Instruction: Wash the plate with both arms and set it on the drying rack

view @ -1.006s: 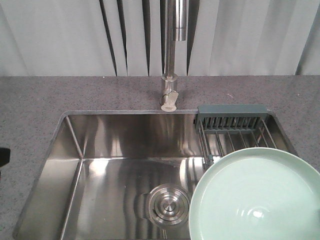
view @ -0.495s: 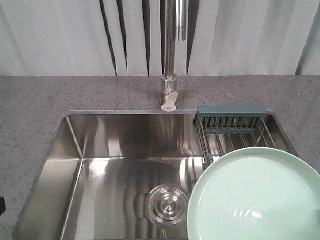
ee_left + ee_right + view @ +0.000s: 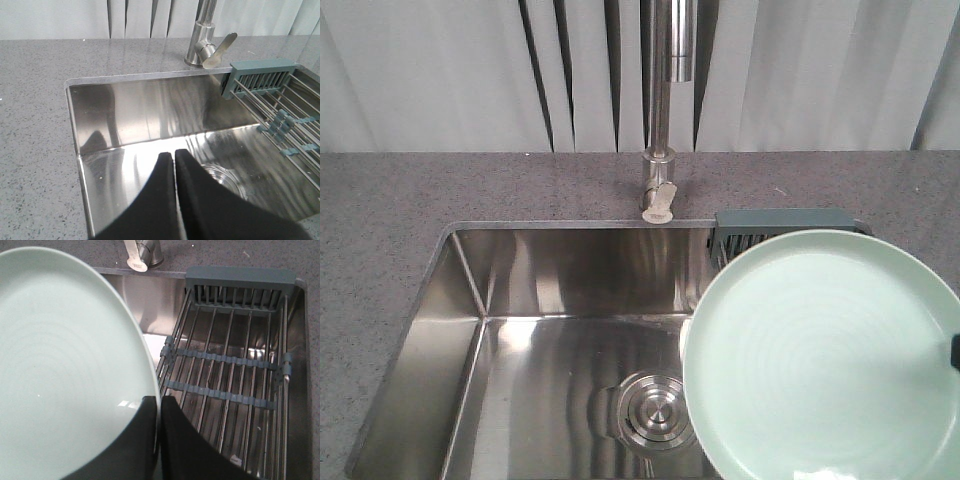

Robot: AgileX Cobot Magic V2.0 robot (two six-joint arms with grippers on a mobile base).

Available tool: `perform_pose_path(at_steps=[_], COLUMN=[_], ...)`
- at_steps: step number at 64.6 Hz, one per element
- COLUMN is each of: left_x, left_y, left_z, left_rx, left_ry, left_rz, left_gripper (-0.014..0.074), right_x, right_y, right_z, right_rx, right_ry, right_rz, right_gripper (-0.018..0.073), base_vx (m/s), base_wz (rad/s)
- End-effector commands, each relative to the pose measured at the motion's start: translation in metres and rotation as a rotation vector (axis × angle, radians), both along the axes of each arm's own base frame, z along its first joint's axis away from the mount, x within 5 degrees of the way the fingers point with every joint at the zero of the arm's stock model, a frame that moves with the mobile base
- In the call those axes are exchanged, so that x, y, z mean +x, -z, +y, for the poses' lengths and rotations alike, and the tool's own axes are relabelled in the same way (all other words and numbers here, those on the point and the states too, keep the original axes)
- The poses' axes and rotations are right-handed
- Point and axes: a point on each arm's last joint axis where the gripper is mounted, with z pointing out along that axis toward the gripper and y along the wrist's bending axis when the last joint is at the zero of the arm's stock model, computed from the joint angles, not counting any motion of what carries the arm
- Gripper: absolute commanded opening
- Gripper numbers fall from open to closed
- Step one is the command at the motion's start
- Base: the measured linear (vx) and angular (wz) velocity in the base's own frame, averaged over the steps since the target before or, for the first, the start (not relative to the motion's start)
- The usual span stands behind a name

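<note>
- The plate (image 3: pixel 820 355) sits higher and further left in the front view than half a second ago, its face turned more toward the camera.
- It now hides nearly all of the drying rack (image 3: pixel 782 218); only the far end bar shows.
- The plate is held in the air over the right part of the sink (image 3: pixel 520 290).
- The right gripper (image 3: pixel 159 402) is narrow, with one finger on each side of the plate's rim, pinching it.
- The left gripper (image 3: pixel 174 156) has its fingers pressed together with nothing between them, above the basin.

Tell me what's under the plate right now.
From the front, the plate hides most of the drying rack; only its far end bar shows. The right wrist view shows bare rack wires beside the plate. Whatever lies directly beneath it is covered.
</note>
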Motion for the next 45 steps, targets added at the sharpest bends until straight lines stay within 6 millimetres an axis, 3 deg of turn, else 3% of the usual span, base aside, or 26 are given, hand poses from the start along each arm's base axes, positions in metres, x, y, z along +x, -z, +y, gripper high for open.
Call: perform_pose_path(at_steps=[1,11,23,38,45], left_x=[0.002,0.002,0.002,0.002,0.002], left_y=[-0.013,-0.013,-0.013,-0.013,-0.013], left_z=[0.001,0.001,0.001,0.001,0.001], left_rx=[-0.043,-0.043,-0.039,-0.036,-0.036], left_ry=[-0.026,-0.026,-0.027,-0.027,-0.027], left_rz=[-0.065,-0.065,-0.065,-0.066,-0.065], left_gripper=[-0.0006,-0.0006,-0.0006,-0.0006,-0.0006], right_x=[0.030,0.074,0.117,0.149,0.155], right_y=[-0.018,-0.015,0.009,0.028,0.042], right_z=[0.004,0.015,0.031,0.050,0.075], right_rx=[-0.022,-0.063,-0.005,0.128,0.120], right_ry=[-0.018,-0.104,-0.206,-0.254,-0.308], right_rz=[-0.007,0.071,0.178,0.222,0.250], right_gripper=[-0.0001,-0.0001,-0.0001,-0.0001,-0.0001], base_vx=[0.00,0.00,0.00,0.00,0.00], base_wz=[0.00,0.00,0.00,0.00,0.00])
